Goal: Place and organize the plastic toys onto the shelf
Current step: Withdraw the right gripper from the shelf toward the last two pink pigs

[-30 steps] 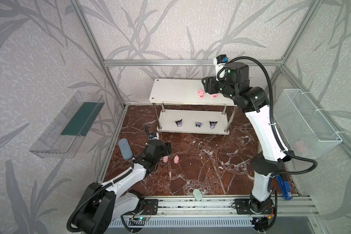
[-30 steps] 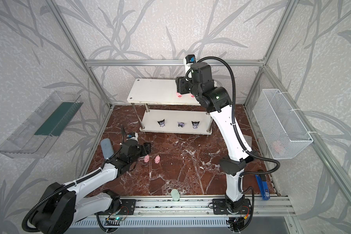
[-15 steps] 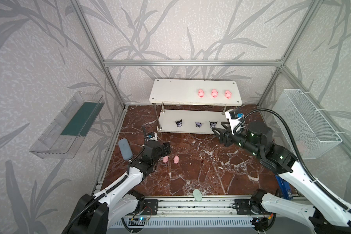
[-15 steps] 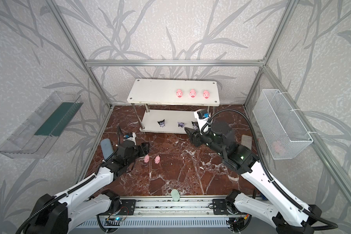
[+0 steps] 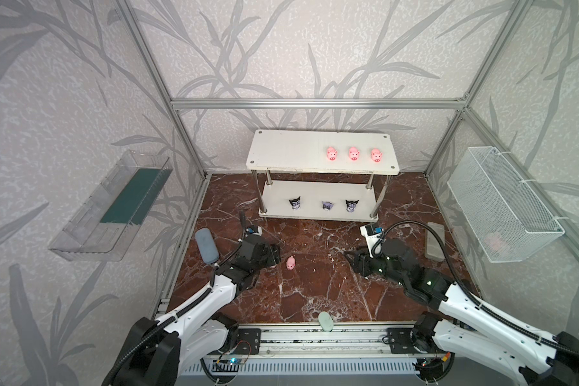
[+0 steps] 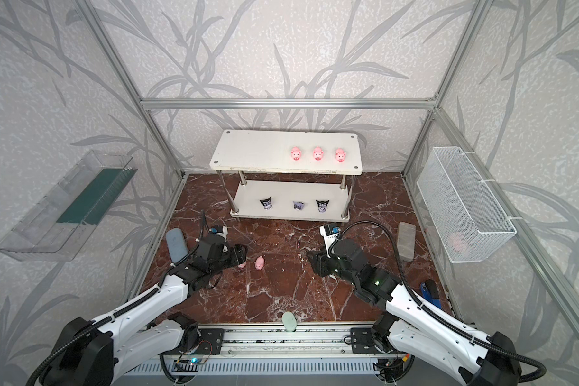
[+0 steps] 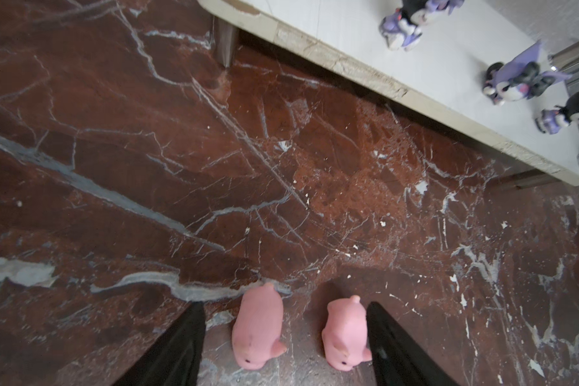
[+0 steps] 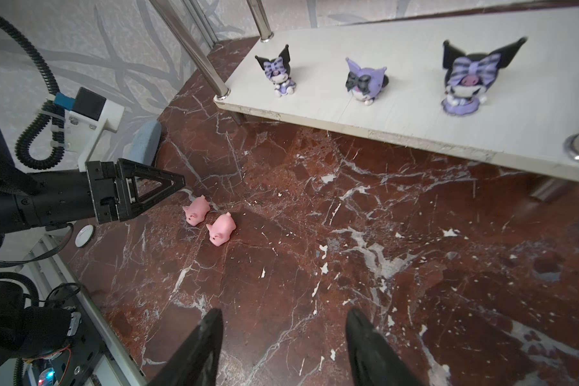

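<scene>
Two pink pigs [image 7: 258,331] loose on the floor [image 5: 315,284] at nine o'clock, side by side, both beyond and below the wide-open jaws of the left gripper [image 7: 285,310]. Three more atop the shelf [image 5: 288,150] at twelve o'clock, three purple figurines [image 5: 327,205] on its lower board. Right gripper [image 8: 284,314] at three o'clock, spread, empty. Risk if closed now: the jaws shut on air above the pigs.

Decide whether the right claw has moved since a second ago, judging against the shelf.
Yes. The right claw was up at the top board of the shelf; now it sits low over the floor, in front of it.
</scene>
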### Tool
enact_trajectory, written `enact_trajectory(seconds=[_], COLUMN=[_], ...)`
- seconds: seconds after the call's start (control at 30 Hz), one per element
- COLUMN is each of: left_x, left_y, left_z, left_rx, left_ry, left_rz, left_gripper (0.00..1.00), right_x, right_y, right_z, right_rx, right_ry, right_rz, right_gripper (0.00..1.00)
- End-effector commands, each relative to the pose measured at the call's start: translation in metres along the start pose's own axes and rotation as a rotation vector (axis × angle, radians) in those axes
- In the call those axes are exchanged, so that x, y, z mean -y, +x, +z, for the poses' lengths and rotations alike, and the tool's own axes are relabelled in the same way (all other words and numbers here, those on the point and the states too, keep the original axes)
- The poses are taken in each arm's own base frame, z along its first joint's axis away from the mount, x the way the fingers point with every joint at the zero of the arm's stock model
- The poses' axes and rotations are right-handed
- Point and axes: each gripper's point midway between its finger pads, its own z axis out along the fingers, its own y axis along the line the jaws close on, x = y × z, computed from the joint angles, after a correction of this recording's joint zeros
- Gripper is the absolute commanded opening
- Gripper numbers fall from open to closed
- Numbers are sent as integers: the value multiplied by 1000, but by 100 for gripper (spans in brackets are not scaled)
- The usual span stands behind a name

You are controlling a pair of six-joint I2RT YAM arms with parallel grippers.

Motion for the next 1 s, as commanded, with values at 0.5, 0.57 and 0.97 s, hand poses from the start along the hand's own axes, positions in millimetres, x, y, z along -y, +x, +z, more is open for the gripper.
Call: enact_trajectory(seconds=[0.5, 0.57, 0.97], left_x=[-14, -16, -11], left_y=[33, 35, 37], left_z=[24, 28, 48], left_rx=[-162, -165, -188], left_ry=[-168, -181, -182], left_rz=[103, 100, 91], left_gripper=[74, 74, 59], right_x=[-6, -4, 0], right_y=[21, 23, 31], right_z=[30, 32, 43], right_rx=[-19, -22, -60], right_ry=[-80, -74, -57], right_rz=[58, 61, 64], right_gripper=[60, 60, 60])
